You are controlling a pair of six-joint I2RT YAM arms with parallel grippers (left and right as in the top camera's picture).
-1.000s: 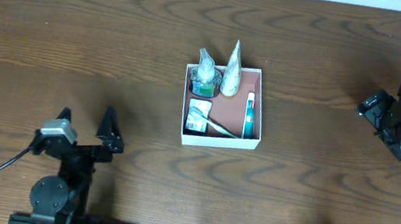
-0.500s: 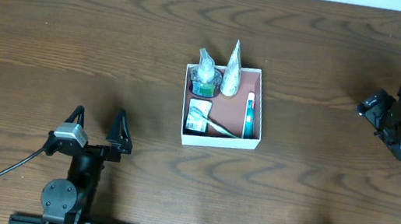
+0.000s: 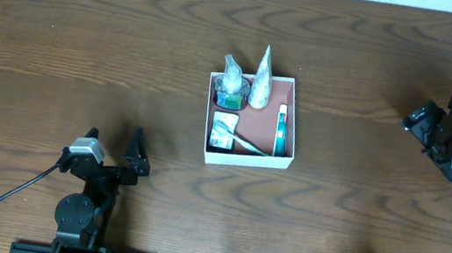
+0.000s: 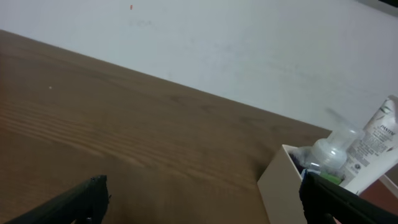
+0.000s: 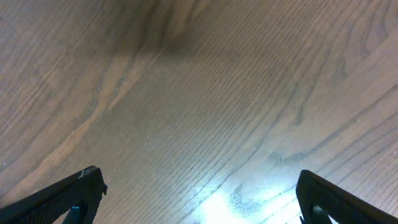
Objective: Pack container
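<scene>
Container (image 3: pixel 248 158) (toiletries (image 3: pixel 231 87) inside) on worktop (image 3: pixel 88 36), well apart from left jaws and right jaws; both wide open, empty.

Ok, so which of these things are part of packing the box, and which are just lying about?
For the job: square white-walled container with reddish-brown floor, and inside it clear plastic pump bottle, white cone-shaped tube, blue-and-white tube, small green-and-white packet.
Just there: dark wooden table, black cable running from the left gripper above it.
</scene>
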